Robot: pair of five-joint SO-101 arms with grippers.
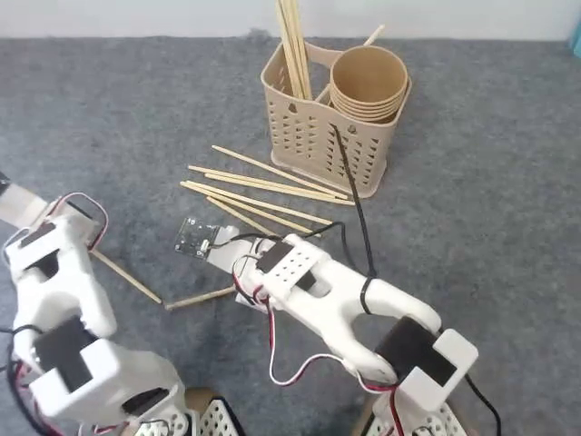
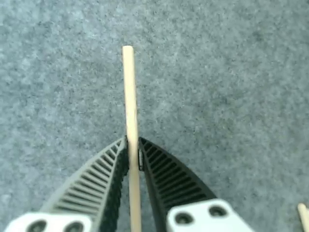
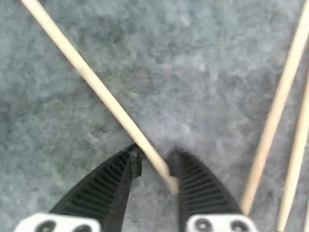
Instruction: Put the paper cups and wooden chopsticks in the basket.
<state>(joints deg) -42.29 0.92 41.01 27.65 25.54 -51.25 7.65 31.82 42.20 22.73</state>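
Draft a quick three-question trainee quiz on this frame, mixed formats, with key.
1. True or false: the stack of brown paper cups sits inside the beige perforated plastic basket.
2. Multiple choice: the left gripper is A) open over bare carpet, B) shut on a round wooden chopstick, C) holding a cup.
3. Fill in: the right gripper stands ____ around a slanting wooden chopstick.
Key: 1 true; 2 B; 3 open.

Upright chopsticks cut off by high view's top edge
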